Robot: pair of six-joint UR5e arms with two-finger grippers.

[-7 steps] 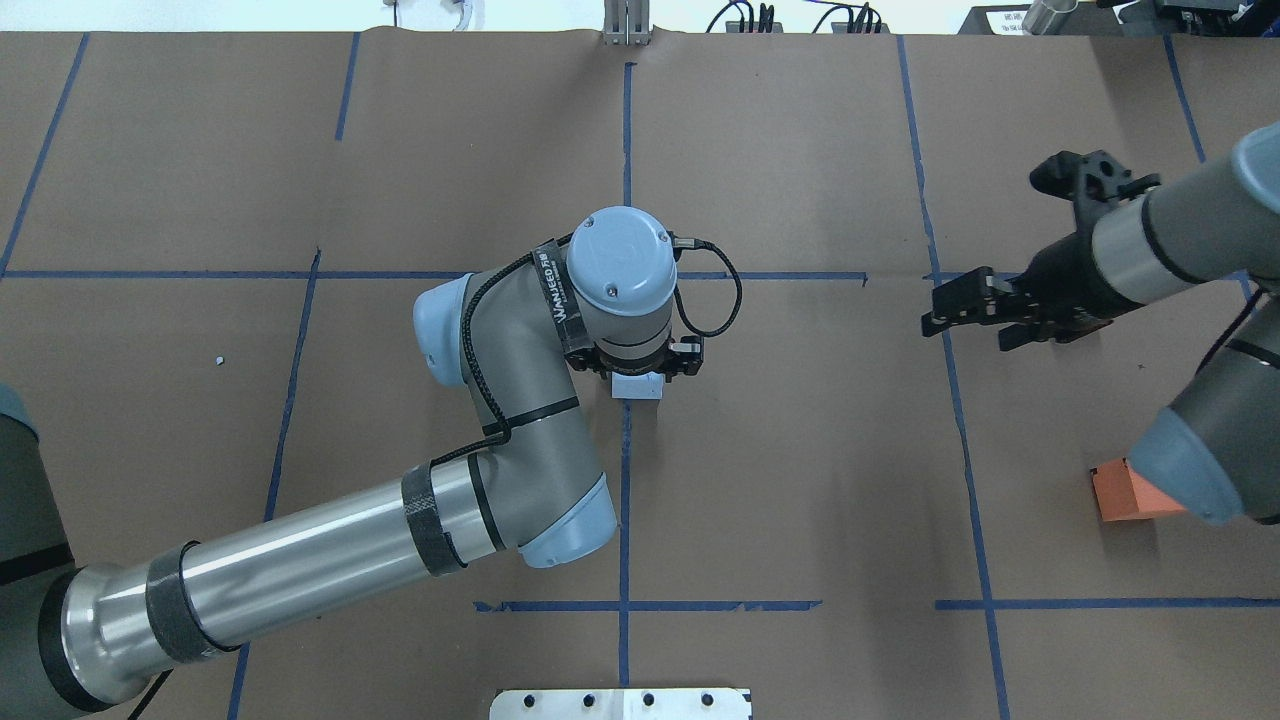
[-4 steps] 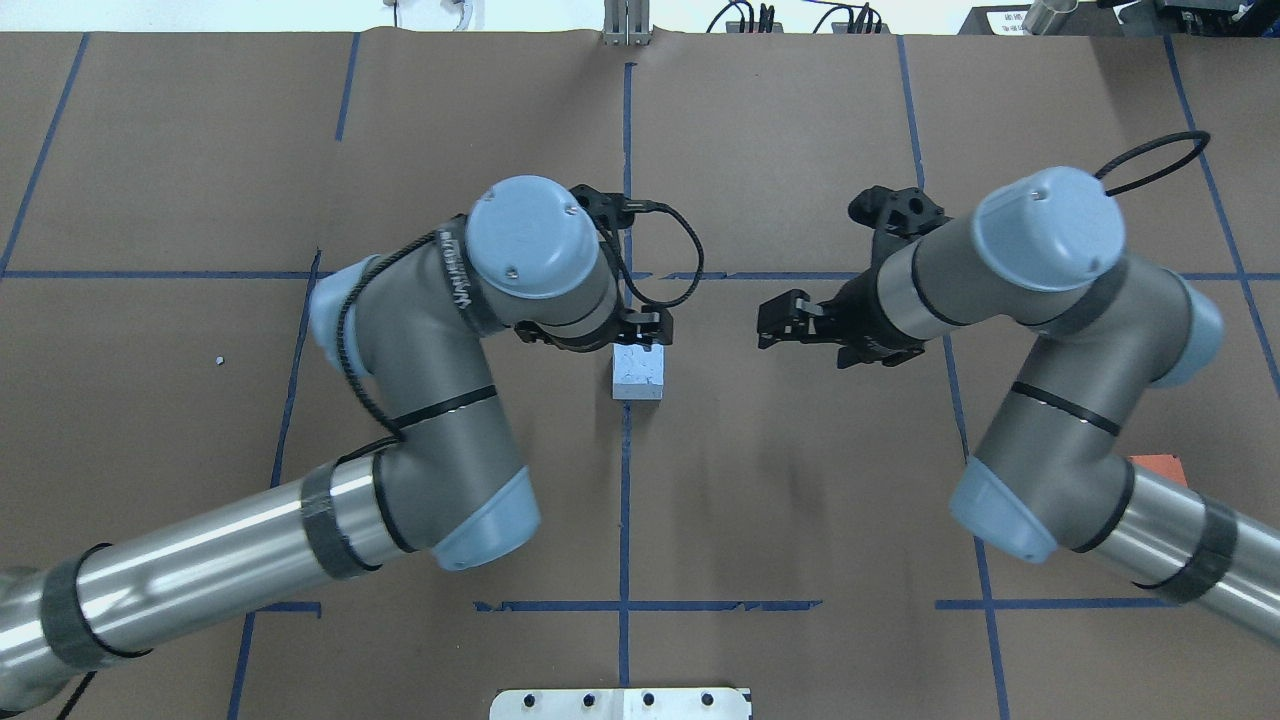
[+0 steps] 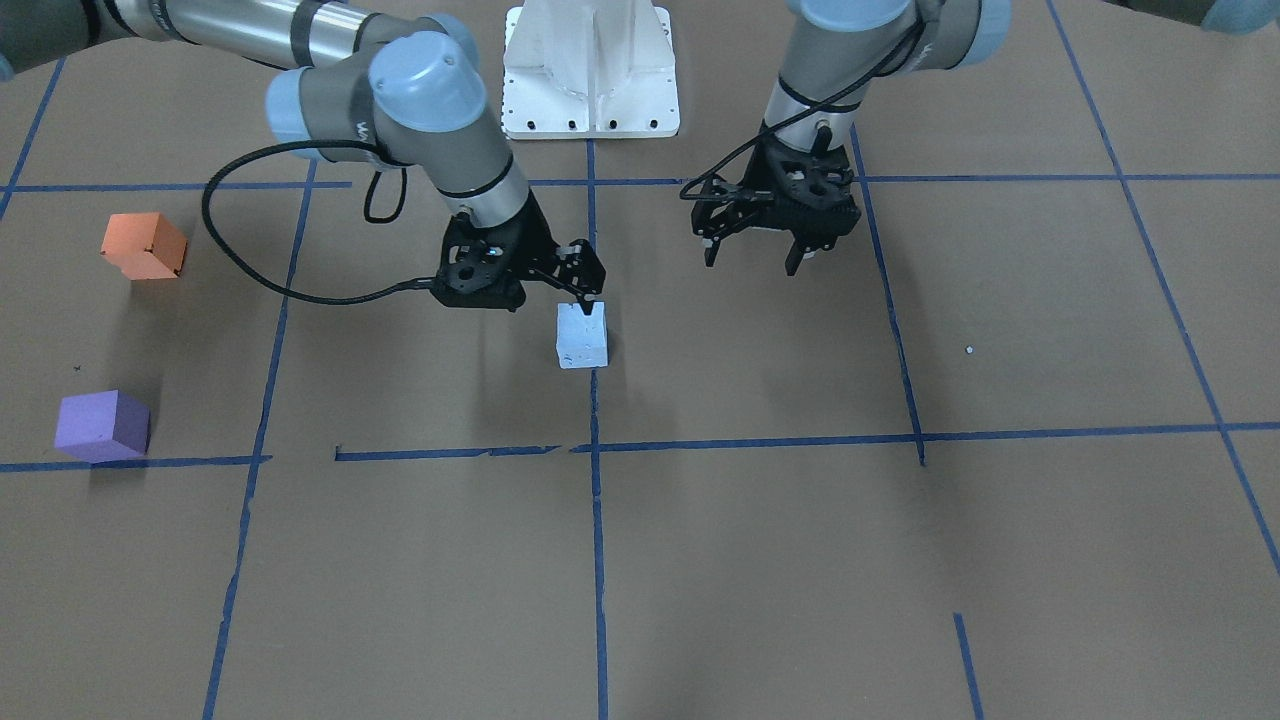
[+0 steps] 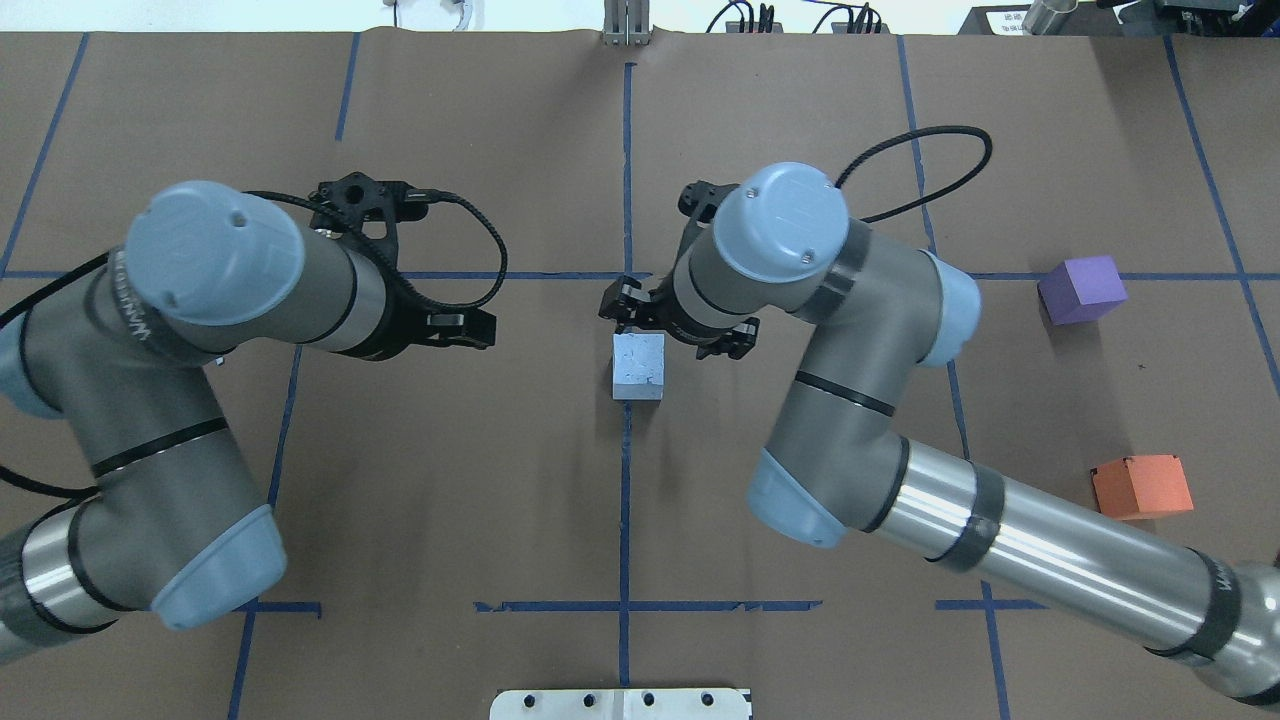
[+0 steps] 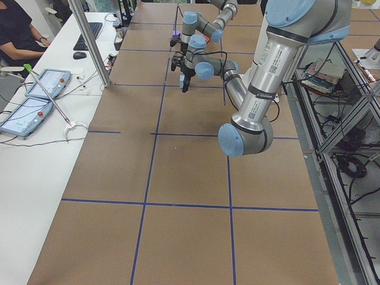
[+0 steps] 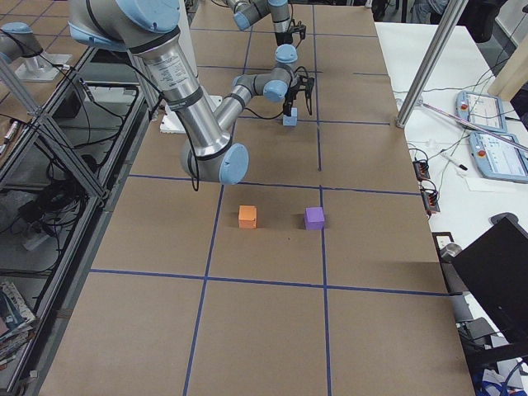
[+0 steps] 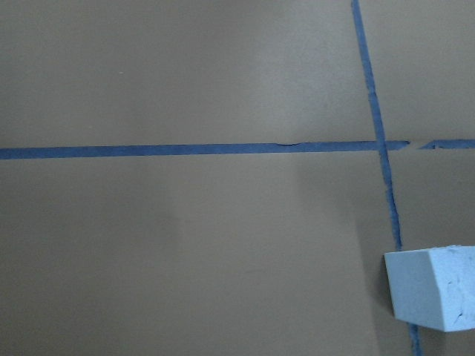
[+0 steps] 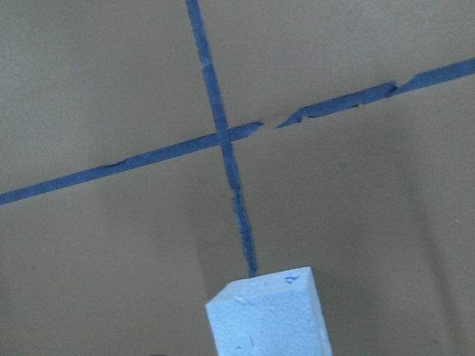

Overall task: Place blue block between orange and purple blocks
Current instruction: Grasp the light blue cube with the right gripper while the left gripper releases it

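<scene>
Blue block [image 4: 638, 366] loose on table [image 4: 814, 562]; foam-like, likely light, soft, grippy; pinch opposite flat sides; right gripper [image 4: 672, 328] just beside blue block, fingers spread; left gripper [image 3: 752, 258] near blue block, spread, empty.

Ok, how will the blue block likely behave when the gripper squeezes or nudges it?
The blue block looks pitted like foam, so it is probably light and slightly squashy. Its matte faces should grip well. Flat-sided and sitting flat, it should slide rather than roll.
</scene>
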